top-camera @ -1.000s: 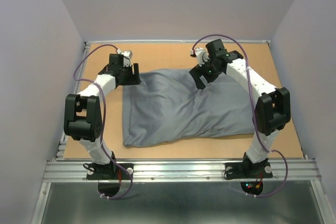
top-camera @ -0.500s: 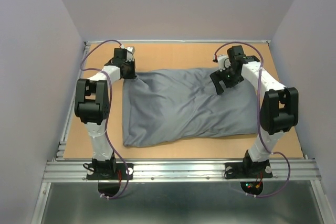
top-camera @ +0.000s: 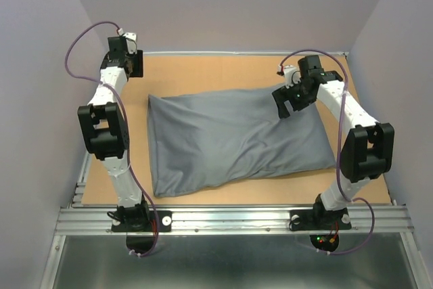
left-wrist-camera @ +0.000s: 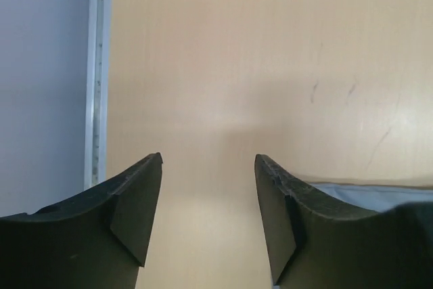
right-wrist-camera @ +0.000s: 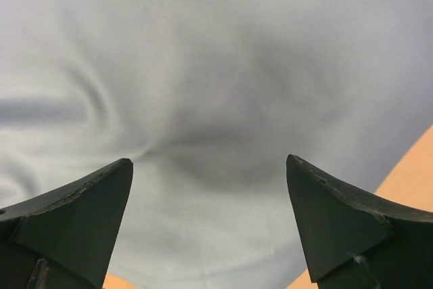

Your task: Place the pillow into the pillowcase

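**Plump case, both grippers empty**

Top view: the pillowcase (top-camera: pixel 237 137) lies mid-counter (top-camera: pixel 203 72), and the pillow is unseen, probably inside.
Left wrist: the left gripper (left-wrist-camera: pixel 208 160) is spread over bare counter.
Right wrist: the right gripper (right-wrist-camera: pixel 210 164) is spread above soft, light cloth, which is best pinched at a corner.

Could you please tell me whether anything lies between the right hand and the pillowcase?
Nothing visible does. The open right hand is directly over the far right part of the pillowcase, and its wrist camera shows only bare grey fabric ahead of it.
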Tool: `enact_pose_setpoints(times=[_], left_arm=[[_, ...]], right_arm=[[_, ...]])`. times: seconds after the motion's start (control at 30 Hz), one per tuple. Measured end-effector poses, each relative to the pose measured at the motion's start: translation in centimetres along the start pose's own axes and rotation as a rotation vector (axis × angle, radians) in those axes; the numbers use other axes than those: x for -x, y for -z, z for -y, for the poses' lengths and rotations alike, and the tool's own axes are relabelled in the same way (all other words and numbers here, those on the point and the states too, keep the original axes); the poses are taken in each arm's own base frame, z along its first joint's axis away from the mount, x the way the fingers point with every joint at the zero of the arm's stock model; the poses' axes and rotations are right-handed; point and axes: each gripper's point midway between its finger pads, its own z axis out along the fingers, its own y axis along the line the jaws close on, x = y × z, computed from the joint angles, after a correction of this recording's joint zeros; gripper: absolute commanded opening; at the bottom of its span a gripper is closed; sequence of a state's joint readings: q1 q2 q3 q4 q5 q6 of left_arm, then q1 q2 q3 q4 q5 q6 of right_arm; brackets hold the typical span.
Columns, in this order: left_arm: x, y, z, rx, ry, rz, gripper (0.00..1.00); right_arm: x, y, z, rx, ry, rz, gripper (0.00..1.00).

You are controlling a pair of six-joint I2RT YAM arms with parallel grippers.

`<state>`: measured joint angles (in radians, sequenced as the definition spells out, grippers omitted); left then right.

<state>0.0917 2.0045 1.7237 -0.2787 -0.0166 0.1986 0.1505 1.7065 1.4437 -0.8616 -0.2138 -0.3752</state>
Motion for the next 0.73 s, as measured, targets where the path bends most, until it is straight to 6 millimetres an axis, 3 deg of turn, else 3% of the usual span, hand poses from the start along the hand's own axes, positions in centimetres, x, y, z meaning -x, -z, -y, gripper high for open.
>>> enact_pose_setpoints(times=[0.03, 0.17, 0.3, 0.43, 0.53, 0.73], left_arm=[[0.4, 0.3, -0.1, -0.008, -0.003, 0.011, 0.99], [0.6, 3.0, 2.6, -0.159, -0.033, 0.037, 0.99], [0.3, 9.8, 6.4, -0.322, -0.054, 0.075, 0.99], [1.2, 14.8, 7.9, -0.389, -0.049, 0.152, 0.99], [-0.2, 15.7, 7.7, -0.381, -0.043, 0.149, 0.99], [-7.0, 14.1, 7.7, -0.361, -0.026, -0.010, 0.99]], right_arm=[[0.1, 0.3, -0.1, 0.003, -0.001, 0.007, 1.00], [0.6, 3.0, -0.7, 0.019, -0.010, 0.057, 1.00], [1.4, 5.8, 0.0, 0.044, -0.078, 0.149, 1.00], [0.9, 6.8, 1.7, 0.053, -0.196, 0.186, 1.00], [0.0, 5.7, 1.9, 0.077, -0.268, 0.189, 1.00], [-3.6, 2.5, 0.3, 0.129, -0.368, 0.113, 1.00]])
